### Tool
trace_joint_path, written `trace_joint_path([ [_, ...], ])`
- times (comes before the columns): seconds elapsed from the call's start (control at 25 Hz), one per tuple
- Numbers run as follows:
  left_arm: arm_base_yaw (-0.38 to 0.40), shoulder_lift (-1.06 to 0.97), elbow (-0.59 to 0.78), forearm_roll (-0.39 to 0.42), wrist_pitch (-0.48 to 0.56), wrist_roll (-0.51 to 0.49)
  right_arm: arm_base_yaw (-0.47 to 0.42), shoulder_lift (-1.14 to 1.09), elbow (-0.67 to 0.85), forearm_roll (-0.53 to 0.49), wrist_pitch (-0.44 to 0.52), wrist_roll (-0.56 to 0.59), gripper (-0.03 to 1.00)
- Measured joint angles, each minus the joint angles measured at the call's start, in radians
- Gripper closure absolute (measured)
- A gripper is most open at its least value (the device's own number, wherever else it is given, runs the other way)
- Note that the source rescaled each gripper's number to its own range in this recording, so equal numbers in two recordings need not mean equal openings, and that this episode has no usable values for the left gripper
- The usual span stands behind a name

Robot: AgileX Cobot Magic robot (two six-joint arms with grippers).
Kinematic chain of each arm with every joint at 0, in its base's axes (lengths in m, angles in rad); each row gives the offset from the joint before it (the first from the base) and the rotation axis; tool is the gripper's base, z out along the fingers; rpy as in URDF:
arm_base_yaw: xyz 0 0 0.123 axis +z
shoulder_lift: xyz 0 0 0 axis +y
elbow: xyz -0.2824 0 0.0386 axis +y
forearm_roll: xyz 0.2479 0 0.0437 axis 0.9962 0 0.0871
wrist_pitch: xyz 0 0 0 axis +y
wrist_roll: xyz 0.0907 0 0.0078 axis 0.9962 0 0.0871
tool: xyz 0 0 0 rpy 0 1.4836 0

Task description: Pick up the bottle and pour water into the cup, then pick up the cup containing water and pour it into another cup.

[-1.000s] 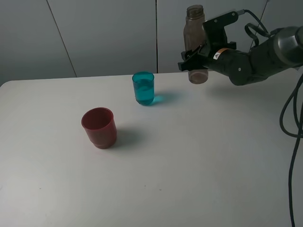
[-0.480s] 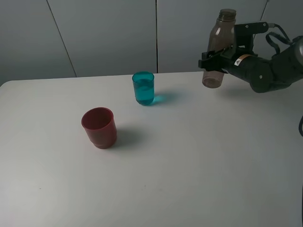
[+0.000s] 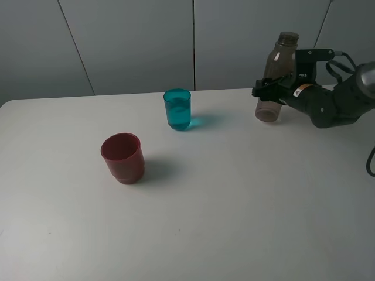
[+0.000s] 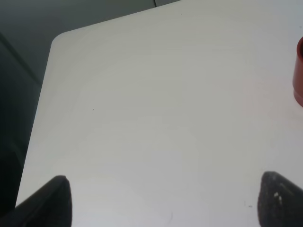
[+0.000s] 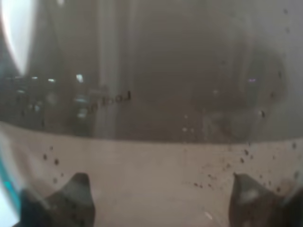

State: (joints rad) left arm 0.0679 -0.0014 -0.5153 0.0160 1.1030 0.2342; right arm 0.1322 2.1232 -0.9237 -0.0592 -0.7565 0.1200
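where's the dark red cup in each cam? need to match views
Exterior high: the squat dark red opaque plastic cup stands left of centre on the white table.
Left wrist: a sliver of its side, cut by the frame edge.
Right wrist: not in it; the smoky translucent plastic bottle fills the frame.
Shared landmark: the table's rounded corner, in exterior and left wrist.

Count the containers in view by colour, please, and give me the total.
teal cup: 1
dark red cup: 1
grey-brown bottle: 1
Total: 3
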Motion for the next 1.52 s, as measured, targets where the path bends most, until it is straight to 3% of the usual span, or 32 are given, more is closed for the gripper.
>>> trace_joint_path([
  [0.6, 0.0, 0.0, 0.0, 0.0, 0.0, -0.004, 0.0, 0.017, 0.0, -0.018, 0.006, -0.03, 0.92],
  [0.68, 0.0, 0.0, 0.0, 0.0, 0.0, -0.004, 0.0, 0.017, 0.0, -0.023, 0.006, -0.03, 0.82],
  [0.76, 0.0, 0.0, 0.0, 0.0, 0.0, -0.004, 0.0, 0.017, 0.002, -0.024, 0.006, -0.03, 0.54],
  [0.84, 0.0, 0.0, 0.0, 0.0, 0.0, -0.004, 0.002, 0.017, 0.006, -0.027, 0.006, -0.03, 0.34],
  [0.92, 0.0, 0.0, 0.0, 0.0, 0.0, -0.004, 0.006, 0.017, 0.023, -0.029, 0.006, -0.03, 0.21],
  [1.0, 0.0, 0.0, 0.0, 0.0, 0.0, -0.002, 0.008, 0.015, 0.051, -0.031, 0.011, -0.03, 0.17],
  [1.52, 0.0, 0.0, 0.0, 0.0, 0.0, -0.002, 0.008, -0.204, 0.297, -0.031, 0.058, -0.06, 0.17],
])
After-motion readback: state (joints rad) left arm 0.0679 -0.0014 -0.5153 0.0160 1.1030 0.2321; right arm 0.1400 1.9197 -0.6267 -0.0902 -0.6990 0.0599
